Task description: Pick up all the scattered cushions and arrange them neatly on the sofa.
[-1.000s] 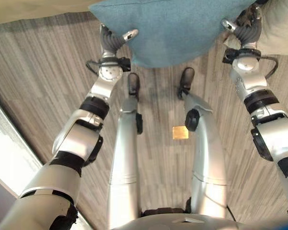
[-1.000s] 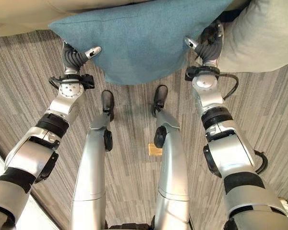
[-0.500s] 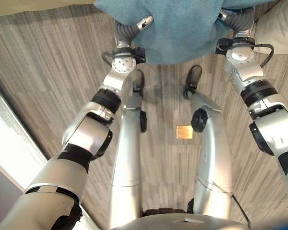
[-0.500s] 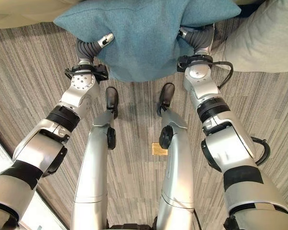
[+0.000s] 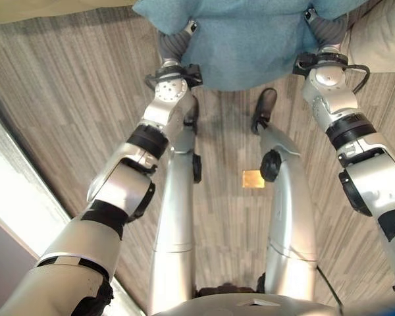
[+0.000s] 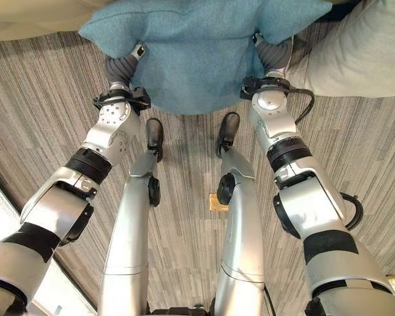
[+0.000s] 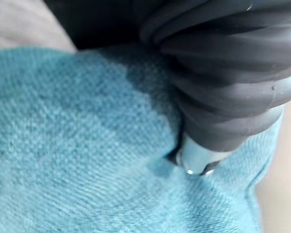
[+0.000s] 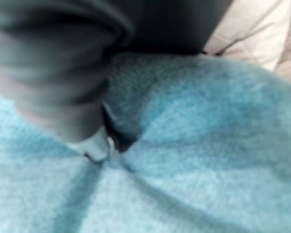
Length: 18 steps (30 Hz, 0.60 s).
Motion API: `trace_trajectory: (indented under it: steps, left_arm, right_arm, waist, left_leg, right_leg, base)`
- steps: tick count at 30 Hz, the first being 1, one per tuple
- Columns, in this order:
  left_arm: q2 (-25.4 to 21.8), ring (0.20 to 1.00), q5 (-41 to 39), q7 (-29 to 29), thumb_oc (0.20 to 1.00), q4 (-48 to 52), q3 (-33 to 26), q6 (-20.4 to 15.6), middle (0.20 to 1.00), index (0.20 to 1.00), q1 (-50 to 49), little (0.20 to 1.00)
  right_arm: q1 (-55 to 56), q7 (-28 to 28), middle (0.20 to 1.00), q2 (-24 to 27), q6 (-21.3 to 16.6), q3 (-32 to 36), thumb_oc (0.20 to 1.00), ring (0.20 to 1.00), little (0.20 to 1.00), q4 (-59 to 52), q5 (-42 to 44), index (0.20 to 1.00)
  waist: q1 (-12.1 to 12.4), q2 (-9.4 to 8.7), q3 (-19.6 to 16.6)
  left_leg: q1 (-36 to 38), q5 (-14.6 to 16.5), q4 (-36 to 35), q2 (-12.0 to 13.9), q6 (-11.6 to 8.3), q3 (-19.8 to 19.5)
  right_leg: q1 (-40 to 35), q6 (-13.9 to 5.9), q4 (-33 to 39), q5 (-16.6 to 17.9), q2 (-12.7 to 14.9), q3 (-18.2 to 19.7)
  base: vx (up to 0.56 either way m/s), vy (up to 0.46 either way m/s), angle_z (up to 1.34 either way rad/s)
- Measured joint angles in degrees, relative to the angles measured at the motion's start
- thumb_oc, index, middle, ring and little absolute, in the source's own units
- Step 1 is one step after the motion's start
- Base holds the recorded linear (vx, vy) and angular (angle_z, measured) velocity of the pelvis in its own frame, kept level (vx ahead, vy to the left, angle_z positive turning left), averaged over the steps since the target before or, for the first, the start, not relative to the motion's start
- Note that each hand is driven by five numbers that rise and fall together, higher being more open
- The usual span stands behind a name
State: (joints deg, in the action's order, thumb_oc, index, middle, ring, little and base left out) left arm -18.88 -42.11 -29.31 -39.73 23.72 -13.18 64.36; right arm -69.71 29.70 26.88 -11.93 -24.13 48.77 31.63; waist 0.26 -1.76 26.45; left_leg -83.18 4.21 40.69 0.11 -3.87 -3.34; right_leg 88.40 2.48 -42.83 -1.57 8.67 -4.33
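Since a second ago, both hands have drawn inward toward each other and sunk deeper into the teal cushion, which now bulges between them at 12 o'clock, above the striped wood-look floor. Left hand presses the cushion's edge at about 11 o'clock; right hand presses the opposite edge at about 1 o'clock. In each wrist view the fabric puckers around a silver digit buried in it, so whether the fingers curl round the cloth cannot be told. A pale grey cushion lies at 2 o'clock, just beside the right hand, and a beige sofa edge runs at 10 o'clock.

Handling, as judged: the cushion looks light, soft and very compressible, with a woven cover that should give friction. Squeezing from two opposite sides suits it; holds nearer the corners or seams would likely sag less than the yielding middle.
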Motion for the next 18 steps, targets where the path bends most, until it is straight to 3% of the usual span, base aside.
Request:
trace_trajectory:
  steps: [3,5,6,9,18]
  left_arm:
    - [0.7,0.200,0.1,-0.3,0.200,5.1,-2.9,-0.4,0.200,0.200,-6.6,0.200]
    - [2.0,0.200,0.7,-0.6,0.200,7.4,-3.5,-0.9,0.200,0.200,-12.4,0.200]
    - [2.4,0.200,0.8,-0.6,0.200,9.6,-3.6,-0.9,0.200,0.200,-14.6,0.200]
    - [2.4,0.200,4.7,-0.2,0.200,14.0,-4.1,-0.9,0.200,0.200,-21.0,0.200]
    - [2.7,0.200,10.4,2.7,0.200,20.4,-5.5,-0.8,0.200,0.200,-33.4,0.200]
  right_arm:
    - [5.9,0.7,0.200,-0.6,0.8,1.3,0.200,0.200,0.200,-6.4,-4.0,0.200]
    - [12.4,0.8,0.200,-1.8,0.6,2.0,0.200,0.200,0.200,-9.4,-6.2,0.200]
    - [15.0,0.8,0.200,-2.1,0.4,3.1,0.200,0.200,0.200,-11.5,-7.3,0.200]
    - [23.3,0.4,0.200,-3.1,0.2,6.2,0.200,0.200,0.200,-18.4,-10.2,0.200]
    - [37.0,-2.6,0.200,-6.9,-0.1,9.4,0.200,0.200,0.200,-25.3,-14.0,0.200]
  waist:
    - [-0.6,0.17,0.7]
    - [-0.9,0.24,-5.2]
    - [-0.9,0.24,-6.2]
    - [-1.1,0.25,-6.0]
    - [-1.0,0.26,-6.6]
  left_leg:
    - [5.8,-0.9,-3.8,0.3,-0.18,-0.2]
    - [5.4,-0.4,-4.9,0.4,0.30,-0.4]
    - [5.9,-0.5,-5.4,0.4,0.24,-0.4]
    - [12.5,-1.5,-9.1,0.4,-0.11,-0.7]
    - [31.6,-2.6,-18.2,0.1,-0.04,-1.9]
  right_leg:
    - [-6.0,-0.25,3.7,0.6,-0.2,-0.8]
    - [-5.9,-0.92,4.8,0.1,-0.3,-1.1]
    - [-6.4,-1.02,5.1,0.1,-0.3,-1.2]
    - [-13.2,-1.54,8.6,0.6,-0.3,-1.9]
    - [-32.6,-2.08,16.0,0.8,0.4,-4.5]
  base:
    - [-0.03,0.005,-0.02]
    - [-0.06,0.022,0.00]
    - [-0.06,0.022,0.01]
    - [-0.05,0.019,0.01]
    - [0.01,0.019,0.06]
